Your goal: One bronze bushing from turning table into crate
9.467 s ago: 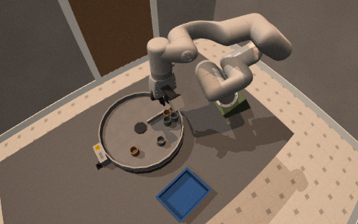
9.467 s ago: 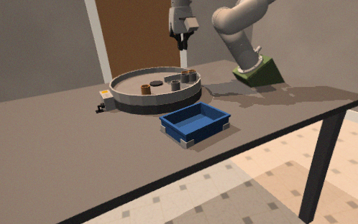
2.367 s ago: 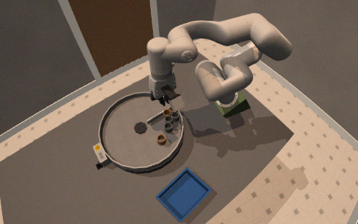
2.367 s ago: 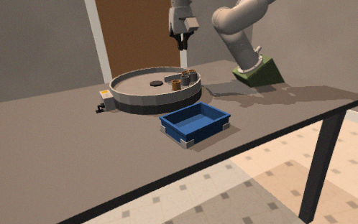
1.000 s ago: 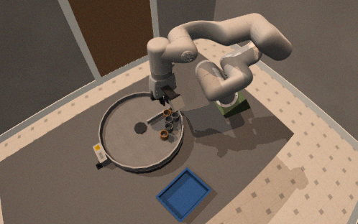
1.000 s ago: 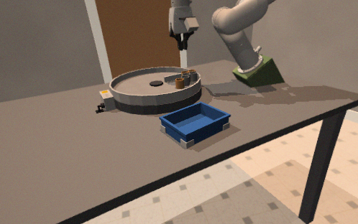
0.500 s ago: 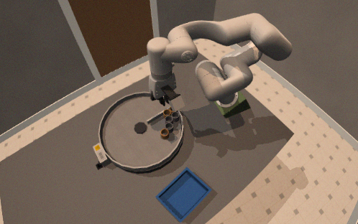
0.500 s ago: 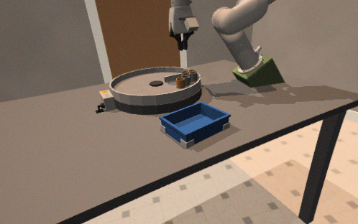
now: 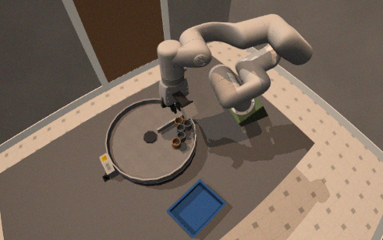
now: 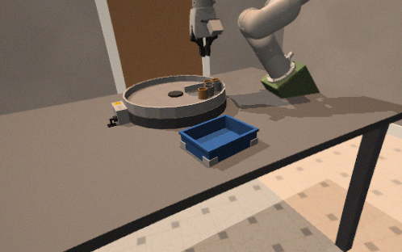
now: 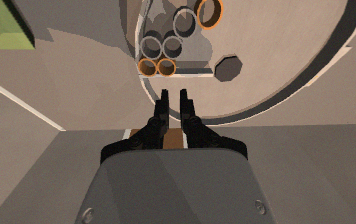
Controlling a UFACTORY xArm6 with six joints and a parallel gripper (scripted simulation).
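The round turning table (image 9: pixel 151 140) holds a cluster of bushings near its right rim. In the wrist view I see three bronze bushings: two side by side (image 11: pixel 157 66) against a short bar, and one apart (image 11: pixel 210 13). Grey bushings (image 11: pixel 162 46) sit between them. The lone bronze bushing (image 9: pixel 176 142) is nearest the blue crate (image 9: pixel 196 208), which is empty. My gripper (image 9: pixel 174 108) hangs well above the table's far rim, just outside the bronze pair. Its fingers are nearly shut with a narrow gap and hold nothing.
A dark hub (image 9: pixel 149 137) sits at the turning table's centre. A small control box (image 9: pixel 106 163) with a yellow label stands at its left. The arm's green base (image 10: pixel 288 81) is at the back right. The crate also shows in front of the turning table (image 10: pixel 218 137).
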